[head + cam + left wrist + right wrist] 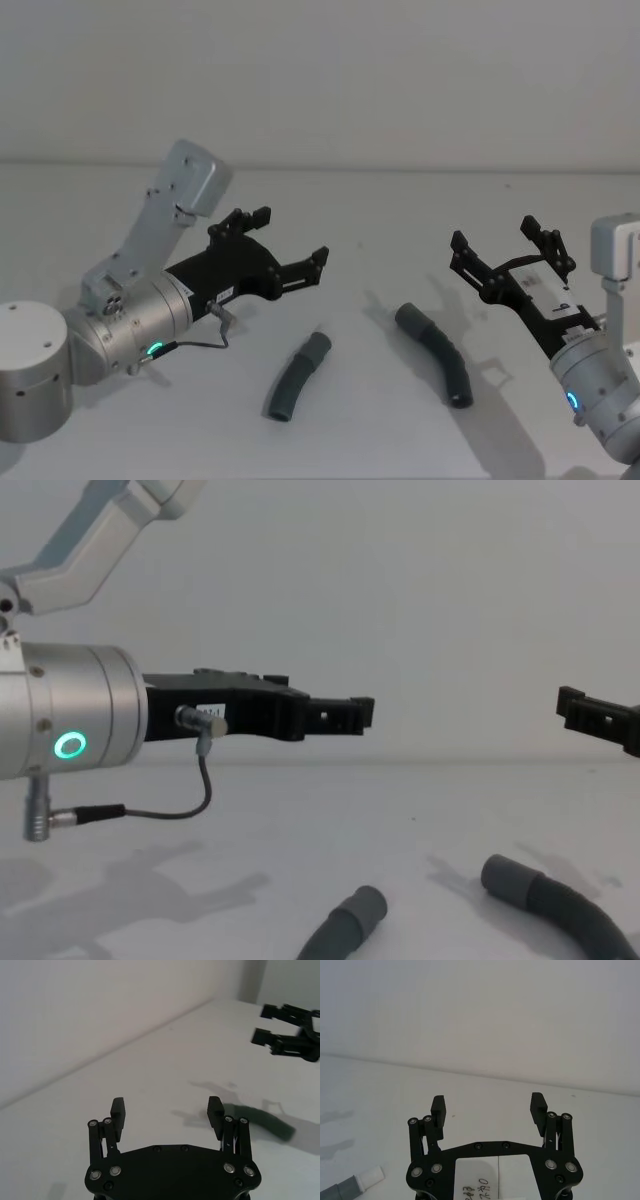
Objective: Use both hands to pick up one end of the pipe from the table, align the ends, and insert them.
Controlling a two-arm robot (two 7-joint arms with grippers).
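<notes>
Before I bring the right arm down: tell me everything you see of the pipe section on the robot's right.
The right pipe section is a short, dark grey ribbed hose, rubbery-looking, bent in a gentle arc. A smooth, slightly wider grey cuff finishes the end nearer the other section. It lies flat on the white table, touching nothing else; the open right gripper hangs in the air nearby, clear of it.

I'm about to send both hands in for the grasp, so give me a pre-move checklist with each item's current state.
1. Left hand open: ok.
2. Right hand open: ok.
3. Left pipe section and right pipe section lying free on the table: ok.
4. Hands down at the pipe: not ok, both hover above the table.
5. Ends aligned: not ok, left cuff and right cuff sit apart, angled.
</notes>
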